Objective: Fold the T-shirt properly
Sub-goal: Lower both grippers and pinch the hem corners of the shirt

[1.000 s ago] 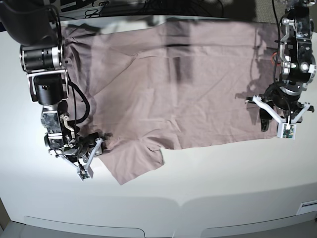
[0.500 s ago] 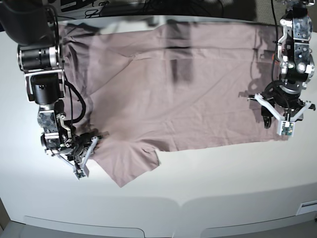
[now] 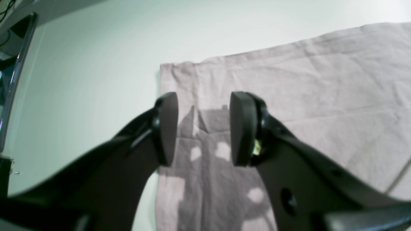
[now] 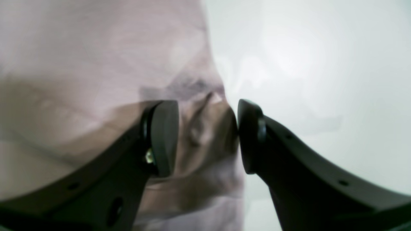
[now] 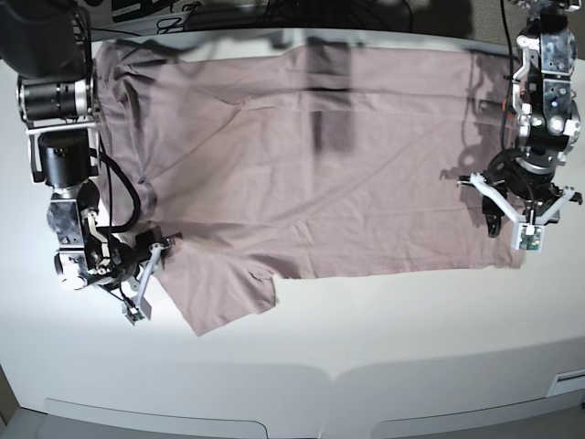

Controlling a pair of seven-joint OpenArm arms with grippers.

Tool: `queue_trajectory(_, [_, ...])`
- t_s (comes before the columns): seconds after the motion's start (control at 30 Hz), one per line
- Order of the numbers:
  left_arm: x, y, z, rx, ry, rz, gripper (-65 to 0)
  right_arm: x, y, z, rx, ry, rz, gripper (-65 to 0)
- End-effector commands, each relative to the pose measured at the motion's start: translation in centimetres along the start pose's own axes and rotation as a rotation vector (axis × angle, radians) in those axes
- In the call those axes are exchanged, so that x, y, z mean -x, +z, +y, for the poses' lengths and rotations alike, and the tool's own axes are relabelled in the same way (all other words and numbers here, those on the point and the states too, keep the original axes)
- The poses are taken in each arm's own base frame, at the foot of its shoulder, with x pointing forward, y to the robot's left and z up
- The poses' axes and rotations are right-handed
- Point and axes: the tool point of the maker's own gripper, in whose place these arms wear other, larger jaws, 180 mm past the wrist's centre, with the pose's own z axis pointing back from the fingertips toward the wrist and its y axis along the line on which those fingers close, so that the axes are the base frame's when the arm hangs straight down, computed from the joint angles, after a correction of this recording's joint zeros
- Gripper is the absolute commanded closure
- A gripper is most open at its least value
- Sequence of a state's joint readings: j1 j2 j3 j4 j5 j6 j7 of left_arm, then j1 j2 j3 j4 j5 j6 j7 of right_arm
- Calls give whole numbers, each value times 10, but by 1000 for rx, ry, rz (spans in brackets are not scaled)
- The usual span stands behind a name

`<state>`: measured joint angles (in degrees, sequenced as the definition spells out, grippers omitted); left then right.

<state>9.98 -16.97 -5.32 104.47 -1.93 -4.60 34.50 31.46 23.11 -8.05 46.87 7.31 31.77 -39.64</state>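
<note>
White bench (image 5: pixel 384 338), smooth matte top, fills almost the whole base view. Near edge curves; below it two pale panels meet at a seam (image 5: pixel 335 377) around the middle. Light comes from above, bright and even, with soft glare near the front. Far edge runs into a dark strip holding a tangle of black cables (image 5: pixel 274 11). In the left wrist view, a dark glossy frame (image 3: pixel 16 64) stands past the bench's edge.

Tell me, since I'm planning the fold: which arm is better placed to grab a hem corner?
Probably left: left gripper hovers open over the mauve-pink cotton T-shirt hem corner.
</note>
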Motion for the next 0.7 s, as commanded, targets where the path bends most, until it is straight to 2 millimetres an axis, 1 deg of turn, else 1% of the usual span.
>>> queue_trajectory(0.0, [-17, 1, 7, -19, -9, -57, -262, -34, 16, -11, 18, 7, -93, -300])
queue_trajectory(0.1, [-17, 1, 7, -19, -10, -56, -262, -56, 28, -9, 24, 31, -159, -300])
queue_trajectory(0.17, [-17, 1, 7, -19, -10, -56, -262, -60, 30, -10, 30, 40, -172, -300])
queue_trajectory(0.27, [-17, 1, 7, -19, -10, -56, -262, -55, 30, -17, 73, 75, -144, -300])
queue_trajectory(0.43, [-17, 1, 7, -19, -9, -55, -262, -36, 35, -39, 113, 69, -74, -300])
queue_trajectory(0.67, [-16, 1, 6, -15, -3, -52, -262, -28, 48, -62, 64, -77, -117, -300])
